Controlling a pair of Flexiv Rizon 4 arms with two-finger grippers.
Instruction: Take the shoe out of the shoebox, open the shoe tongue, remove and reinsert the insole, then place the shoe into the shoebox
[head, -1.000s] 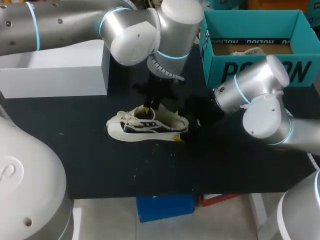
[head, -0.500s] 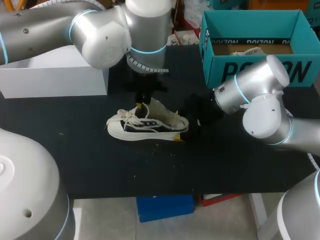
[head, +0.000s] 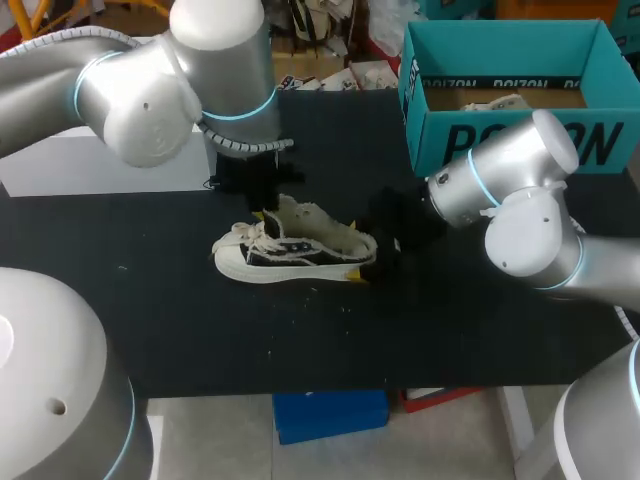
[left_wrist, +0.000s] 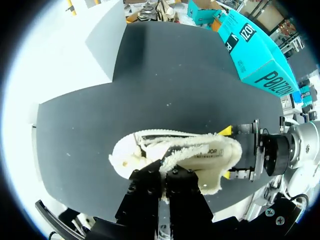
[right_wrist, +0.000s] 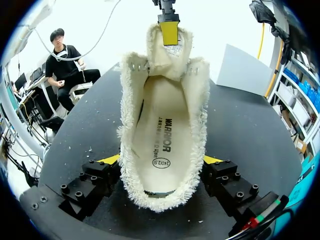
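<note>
Shoe (head: 295, 250): lying on the table (head: 180, 330), outside the shoebox (head: 500, 145).
Right fingers (right_wrist: 97, 180): clamping the heel (right_wrist: 160, 197) from both sides.
Left fingers (left_wrist: 145, 187): seemingly pinching the tongue (right_wrist: 169, 57), holding it upright.

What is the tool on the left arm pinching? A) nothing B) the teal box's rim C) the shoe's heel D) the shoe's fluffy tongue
D: the left tool is shut on the raised tongue of the shoe; the right tool clamps the heel.
</note>
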